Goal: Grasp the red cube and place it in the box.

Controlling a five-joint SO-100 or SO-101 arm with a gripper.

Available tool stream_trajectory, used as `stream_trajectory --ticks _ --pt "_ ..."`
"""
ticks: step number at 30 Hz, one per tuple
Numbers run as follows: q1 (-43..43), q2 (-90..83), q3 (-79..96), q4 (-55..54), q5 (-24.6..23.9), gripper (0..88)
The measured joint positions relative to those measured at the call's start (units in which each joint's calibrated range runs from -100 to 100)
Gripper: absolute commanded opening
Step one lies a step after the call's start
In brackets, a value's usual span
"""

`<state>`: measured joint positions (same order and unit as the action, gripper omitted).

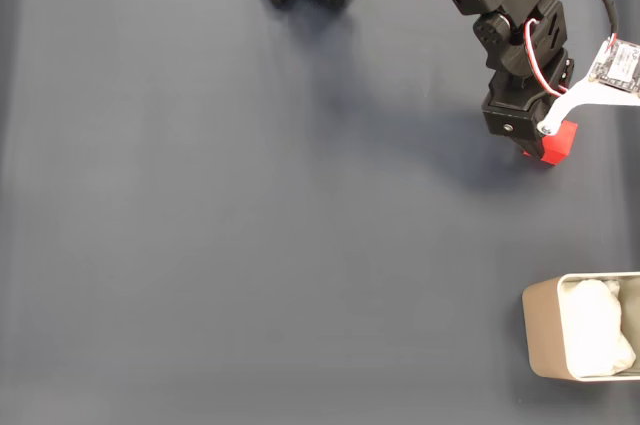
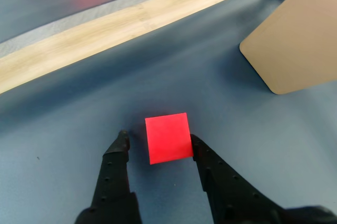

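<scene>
On the dark blue mat [image 1: 250,225], fixed view, the black arm [image 1: 510,35] reaches in from the top right. The box [image 1: 540,335] sits at the bottom right corner, white wadding [image 1: 595,335] inside, well apart from the arm. Wrist view: gripper [image 2: 159,140] parted around the red cube [image 2: 168,137]; right finger touches it, left finger [image 2: 117,155] stands just off. Cube rests on the mat.

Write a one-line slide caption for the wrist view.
Open claw straddling the red cube on the dark blue mat, the beige box at upper right.
</scene>
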<state>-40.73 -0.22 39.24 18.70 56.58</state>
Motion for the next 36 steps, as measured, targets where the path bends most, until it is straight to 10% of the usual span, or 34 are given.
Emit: stream_trajectory --ticks 36 --pt "3.3 -2.8 -4.7 6.3 0.9 10.8"
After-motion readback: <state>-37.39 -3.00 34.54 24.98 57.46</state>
